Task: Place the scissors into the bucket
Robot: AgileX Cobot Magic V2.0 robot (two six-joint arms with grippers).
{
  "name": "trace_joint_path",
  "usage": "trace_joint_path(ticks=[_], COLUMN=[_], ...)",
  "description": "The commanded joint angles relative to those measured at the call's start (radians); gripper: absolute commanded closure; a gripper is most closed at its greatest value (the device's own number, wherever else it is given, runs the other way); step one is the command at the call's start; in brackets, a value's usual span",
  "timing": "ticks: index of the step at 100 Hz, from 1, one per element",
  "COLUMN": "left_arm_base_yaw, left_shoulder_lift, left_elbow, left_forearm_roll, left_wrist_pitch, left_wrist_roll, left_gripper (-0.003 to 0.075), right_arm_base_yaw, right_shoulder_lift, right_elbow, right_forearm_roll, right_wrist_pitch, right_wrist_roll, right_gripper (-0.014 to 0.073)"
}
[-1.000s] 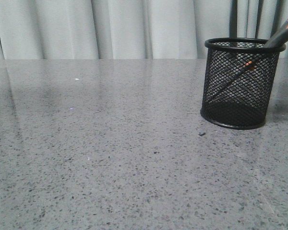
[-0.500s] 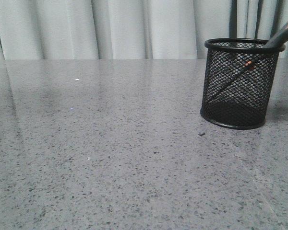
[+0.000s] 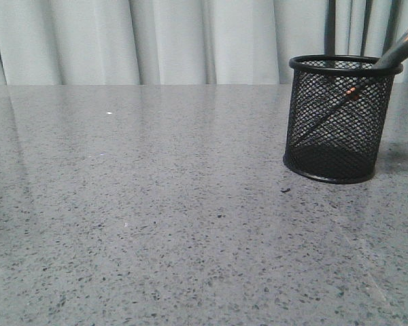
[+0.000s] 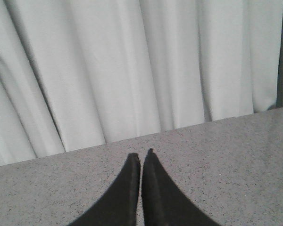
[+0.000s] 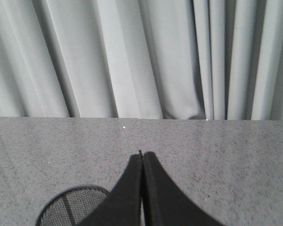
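Black wire-mesh bucket (image 3: 341, 119) upright on the speckled grey counter (image 3: 156, 217), toward the right side in the front view. Solid black rim on top, solid black base below, open diamond mesh between, pale curtain (image 3: 156, 41) visible through the upper mesh.

Scissors (image 3: 394, 47) inside the bucket, leaning: dark grey handle sticking out over the rim at the right and cut off by the picture's edge, thin line of the blades slanting down through the mesh toward the base at the left. Small orange spot visible through the mesh just below the rim. Handle loops out of frame.

Left gripper (image 4: 141, 157): two dark fingers pressed together, tips meeting with barely a slit between, nothing held; only counter and curtain beyond.

Right gripper (image 5: 142, 155): fingers likewise closed tip to tip, nothing between them. Mesh rim of the bucket (image 5: 73, 205) partly visible just beside the fingers in the right wrist view, apart from them. Neither gripper visible in the front view.

Small dark speck (image 3: 285, 189) on the counter near the bucket's base.
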Motion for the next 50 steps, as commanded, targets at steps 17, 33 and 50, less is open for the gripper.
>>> trace_joint_path(ticks=[17,33,50], left_arm_base_yaw=[0.003,0.003,0.003], left_shoulder_lift=[-0.346,-0.456,-0.466], left_elbow=[0.32,0.413,0.419], left_forearm_roll=[-0.019,-0.015,-0.015], left_wrist_pitch=[-0.174,-0.258,-0.268], left_wrist_roll=[-0.002,-0.002,-0.002], left_gripper=[0.0741,0.0741,0.0741], right_arm_base_yaw=[-0.005,-0.005,-0.005], right_shoulder_lift=[-0.226,-0.29,-0.291], right_elbow=[0.22,0.279,0.282], right_forearm_roll=[0.007,0.007,0.007], right_wrist_pitch=[-0.128,-0.195,-0.202], right_wrist_roll=[-0.01,-0.01,-0.01], right_gripper=[0.0664,0.0664,0.0664])
